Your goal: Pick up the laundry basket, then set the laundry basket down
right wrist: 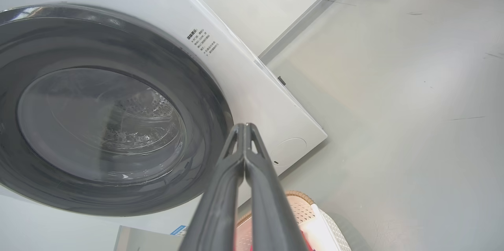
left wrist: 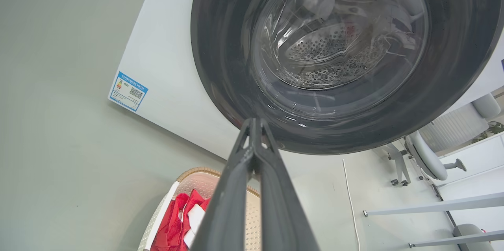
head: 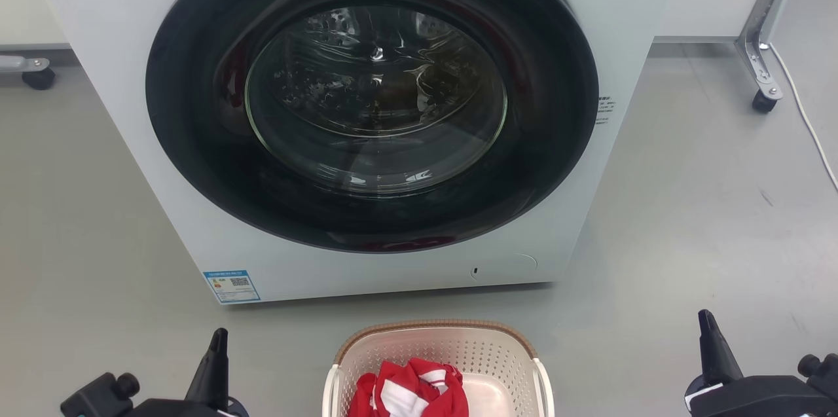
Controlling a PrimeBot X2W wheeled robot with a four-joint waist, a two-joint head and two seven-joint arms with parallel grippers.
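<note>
A white washer (head: 118, 76) is seen ahead of the left claw (head: 218, 338) and the right claw (head: 706, 322). A blue sticker (head: 231, 286) is stuck low on it, near the left claw. A red and white cloth (head: 409, 391) is seen between the claws. A white cord (head: 805, 117) is laid far ahead of the right claw.

A smooth grey floor (head: 687, 220) carries a white front-loading washer (head: 131, 44). A cream laundry basket (head: 458, 346) stands just before it. A white cable (head: 806, 119) trails at the right.
</note>
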